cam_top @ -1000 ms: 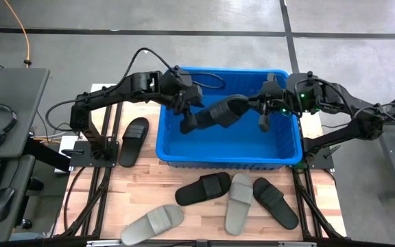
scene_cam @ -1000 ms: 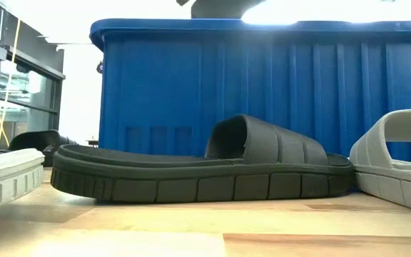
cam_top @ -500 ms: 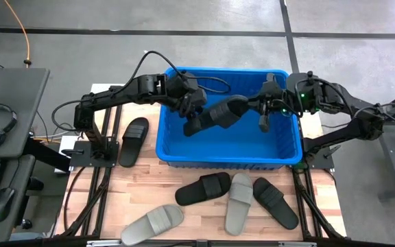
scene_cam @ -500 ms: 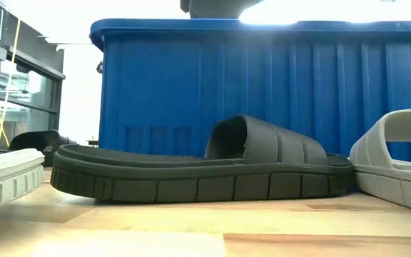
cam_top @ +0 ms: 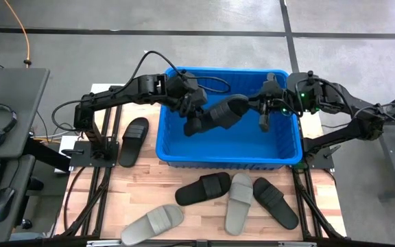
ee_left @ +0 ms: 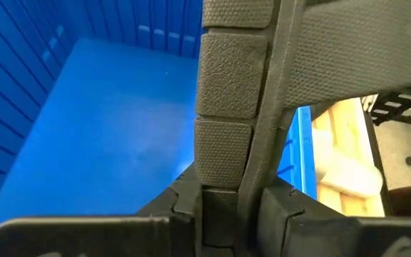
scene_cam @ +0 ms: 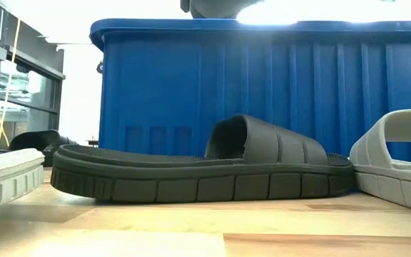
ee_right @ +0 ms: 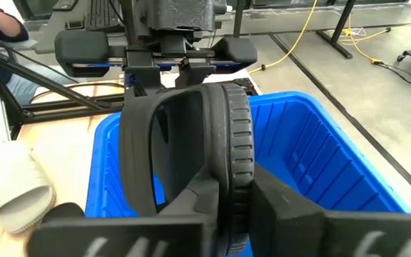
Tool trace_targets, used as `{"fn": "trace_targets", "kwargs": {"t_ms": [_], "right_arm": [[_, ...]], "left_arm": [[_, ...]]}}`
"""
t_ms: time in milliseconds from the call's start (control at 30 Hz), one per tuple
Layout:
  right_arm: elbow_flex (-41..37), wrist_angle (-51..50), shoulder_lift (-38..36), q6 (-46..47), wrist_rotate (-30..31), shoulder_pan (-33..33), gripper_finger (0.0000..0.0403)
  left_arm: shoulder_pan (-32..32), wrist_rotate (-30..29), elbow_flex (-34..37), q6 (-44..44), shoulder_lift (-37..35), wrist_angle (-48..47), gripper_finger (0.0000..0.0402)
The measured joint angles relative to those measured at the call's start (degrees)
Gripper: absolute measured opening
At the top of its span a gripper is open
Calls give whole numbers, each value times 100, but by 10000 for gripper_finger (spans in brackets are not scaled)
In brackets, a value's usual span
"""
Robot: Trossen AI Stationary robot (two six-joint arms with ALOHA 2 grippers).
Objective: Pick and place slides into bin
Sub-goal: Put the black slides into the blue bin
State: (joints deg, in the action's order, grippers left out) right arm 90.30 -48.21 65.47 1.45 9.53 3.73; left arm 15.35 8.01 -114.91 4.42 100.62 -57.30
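Note:
A black slide hangs over the blue bin, turned on its side, held between my two grippers. My left gripper is shut on the strapless end, and my right gripper is shut on the strap end. The left wrist view shows the sole's textured edge rising from between my left gripper's fingers. In the right wrist view the slide is seen end on, its strap beside the ribbed sole, above my right gripper. My left gripper pinches the sole's strapless end between its two fingers. It comes slanting down from the table's left. The slide is lifted clear above the bin's floor and runs away from the fingers, on its side. My right gripper holds the sole's ribbed rim at the strap end, one finger on each side of it. It comes from the table's right, slanting slightly down. The slide stands on edge, clear of the bin.
On the table lie a black slide left of the bin, and in front of it a black slide, a grey slide, another black slide and a grey slide. The low view shows the front black slide before the bin's wall.
My left gripper has shifted slightly toward the slide and shut on its strapless end. The slide has stayed in place above the bin, and my right gripper has kept still on its other end.

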Motion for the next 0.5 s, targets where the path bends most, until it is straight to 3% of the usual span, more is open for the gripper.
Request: {"fn": "trace_targets", "kwargs": {"t_ms": [300, 500], "right_arm": [[-4, -249, -487, 167, 593, 0, 173], [-4, -266, -1109, 523, 995, 0, 224]], "left_arm": [[2, -120, 0, 157, 0, 31, 57], [4, -296, 0, 412, 0, 114, 68]]}}
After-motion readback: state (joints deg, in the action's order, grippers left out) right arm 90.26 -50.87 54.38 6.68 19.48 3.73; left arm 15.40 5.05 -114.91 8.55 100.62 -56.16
